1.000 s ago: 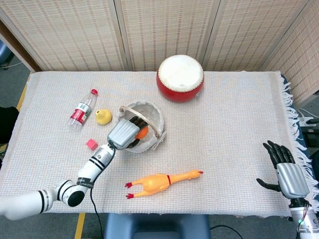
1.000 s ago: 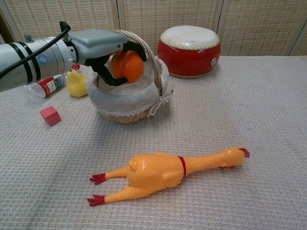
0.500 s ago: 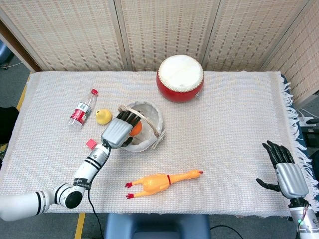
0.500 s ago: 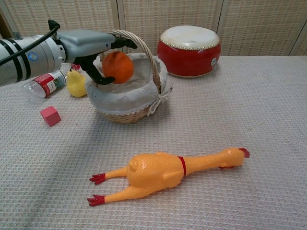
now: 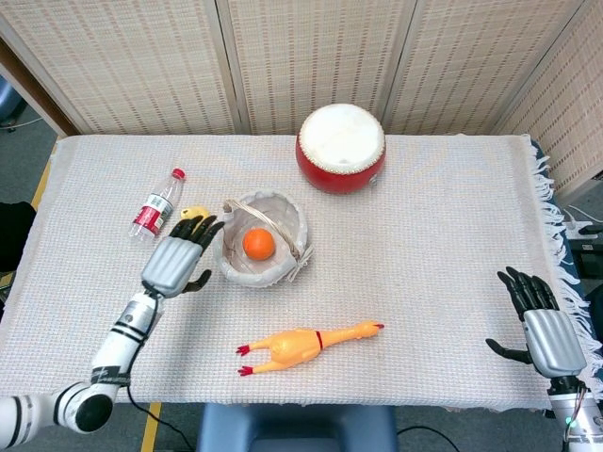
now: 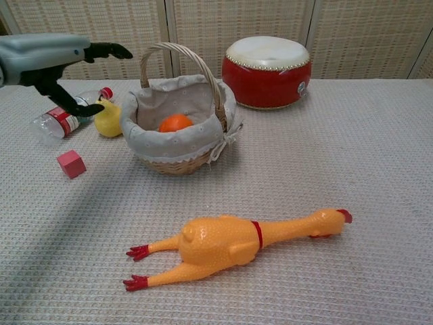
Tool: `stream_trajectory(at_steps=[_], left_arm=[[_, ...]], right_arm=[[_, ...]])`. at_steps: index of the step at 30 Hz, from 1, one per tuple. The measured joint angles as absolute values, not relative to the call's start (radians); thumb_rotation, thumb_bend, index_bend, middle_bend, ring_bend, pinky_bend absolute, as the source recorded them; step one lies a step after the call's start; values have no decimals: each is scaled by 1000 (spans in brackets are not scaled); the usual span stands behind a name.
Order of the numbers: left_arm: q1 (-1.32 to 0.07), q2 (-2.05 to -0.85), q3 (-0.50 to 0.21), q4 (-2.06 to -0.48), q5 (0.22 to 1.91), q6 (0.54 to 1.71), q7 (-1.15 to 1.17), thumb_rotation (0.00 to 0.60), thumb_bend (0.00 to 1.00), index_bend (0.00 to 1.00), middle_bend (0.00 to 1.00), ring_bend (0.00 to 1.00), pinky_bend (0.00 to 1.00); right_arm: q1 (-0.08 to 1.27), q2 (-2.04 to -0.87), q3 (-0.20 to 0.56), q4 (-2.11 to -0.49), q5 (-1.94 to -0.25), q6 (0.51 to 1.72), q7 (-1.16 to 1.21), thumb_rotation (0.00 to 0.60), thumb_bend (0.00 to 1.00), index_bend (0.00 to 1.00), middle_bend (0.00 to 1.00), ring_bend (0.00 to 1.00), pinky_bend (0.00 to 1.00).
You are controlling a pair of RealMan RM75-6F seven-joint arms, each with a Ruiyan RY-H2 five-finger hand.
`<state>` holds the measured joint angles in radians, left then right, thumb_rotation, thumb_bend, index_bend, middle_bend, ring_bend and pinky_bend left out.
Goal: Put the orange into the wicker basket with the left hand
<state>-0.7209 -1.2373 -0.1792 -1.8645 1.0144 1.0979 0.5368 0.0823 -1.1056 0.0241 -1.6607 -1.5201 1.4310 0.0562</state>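
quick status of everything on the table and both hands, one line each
orange: resting inside the basket, not held
wicker basket: upright, handle up
left hand: empty, fingers apart, beside the basket
right hand: empty, fingers apart, at the table's edge
water bottle: lying on its side, capped
rubber chicken: lying flat
drum: upright, skin up

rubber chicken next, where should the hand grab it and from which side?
Grip the rubber chicken around its fat body from above, fingers spanning front to back. It lies flat on the cloth, long axis left-right, nothing near it. The neck and legs are thin and probably floppy.
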Motion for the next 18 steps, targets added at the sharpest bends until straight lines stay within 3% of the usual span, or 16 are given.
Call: stream_trajectory(at_steps=[10,14,18], left_arm=[[-390,-1095,30,-1908,1369,1396,229,600,376,0,0,0,86],[-267,-1100,94,-1789,1484,1549,126,600,378,0,0,0,66],[-167,-1117,130,-1654,1537,1624,48,600,377,0,0,0,60]], right_arm=[[76,-1113,16,-1654,-1549,1453,19,600,34,0,0,0,0],[76,-1122,15,-1651,-1555,1454,-1,600,35,0,0,0,0],[77,-1129,14,-1647,-1565,1459,-16,600,35,0,0,0,0]])
